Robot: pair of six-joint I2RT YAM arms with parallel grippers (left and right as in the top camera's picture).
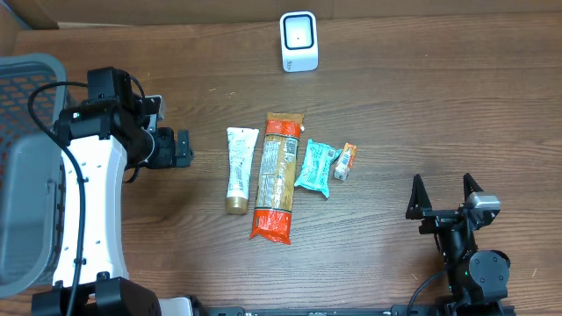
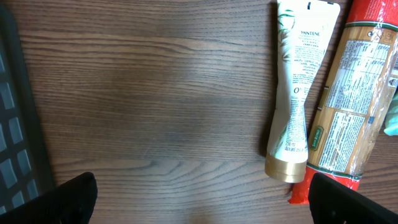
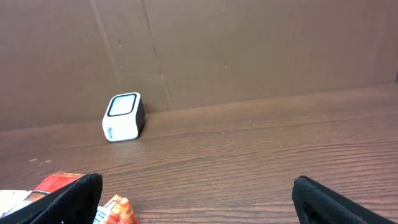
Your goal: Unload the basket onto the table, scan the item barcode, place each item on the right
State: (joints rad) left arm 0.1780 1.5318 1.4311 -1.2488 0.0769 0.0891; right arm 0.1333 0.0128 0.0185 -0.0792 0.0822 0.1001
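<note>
The left hand (image 1: 184, 147) is wide open and holds nothing. Its two dark fingers (image 2: 74, 199) show only at the lower corners of the left wrist view, with bare wood between them. It hangs over the desk (image 1: 395, 105), to the left of the long orange packet (image 1: 278, 175) as the overhead camera sees it, and apart from it.

Between this hand and the long orange packet lies a white tube (image 1: 239, 169) with a gold cap. It lies lengthwise along the packet, just beside it. The cap end comes closest, though the frames do not settle whether the two touch.

On the packet's other side a teal packet (image 1: 315, 167) lies close by. A small orange-and-white packet (image 1: 346, 161) comes next, just past the teal one. All four lie flat in a row.

The scanner (image 1: 299, 41), a white block with a dark window, stands well beyond the far end of the long orange packet. It is close to the brown cardboard wall (image 3: 249, 50).

The right hand (image 1: 443, 183) is also spread open and empty. It is well away from the long orange packet on the teal-packet side and touches none of the goods.

A grey basket (image 1: 26, 167) sits farthest from the packet, beyond the left hand at the desk's edge.
</note>
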